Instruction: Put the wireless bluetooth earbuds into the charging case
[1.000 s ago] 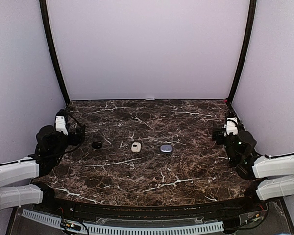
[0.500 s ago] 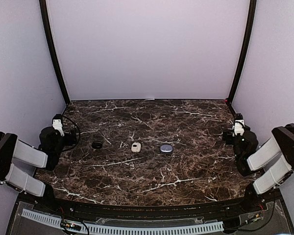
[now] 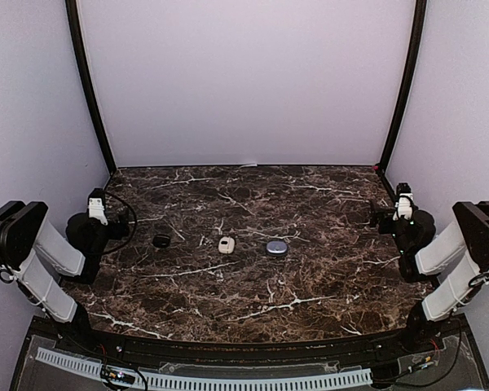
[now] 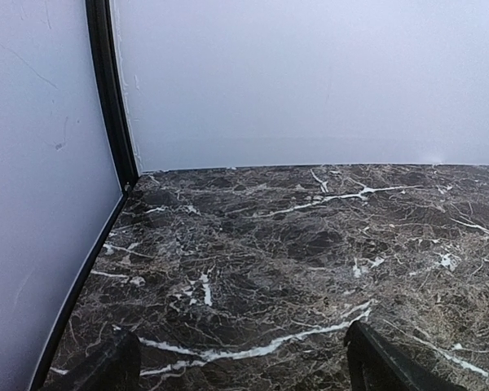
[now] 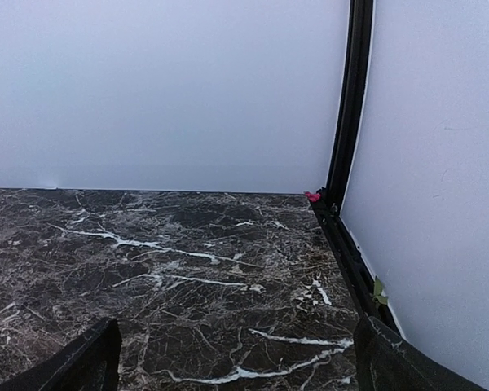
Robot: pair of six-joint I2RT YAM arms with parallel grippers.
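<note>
Black charging case, white case, grey round case, well apart, contents unseen.

Here's the left arm: white link shells, chunky black joint housings, a thin black cable looping at the wrist. The right arm matches, white on black. Left claw and right claw: matte black fingers.

**A:** Soft, even light is filling the booth; the white walls are reading faintly lilac, with shadows barely showing.

**B:** The dark table is giving off only a dull sheen. The posts are bowing at the top view's edges.

**A:** In both wrist views, the fingers are blurring into black shapes in the bottom corners.
</note>
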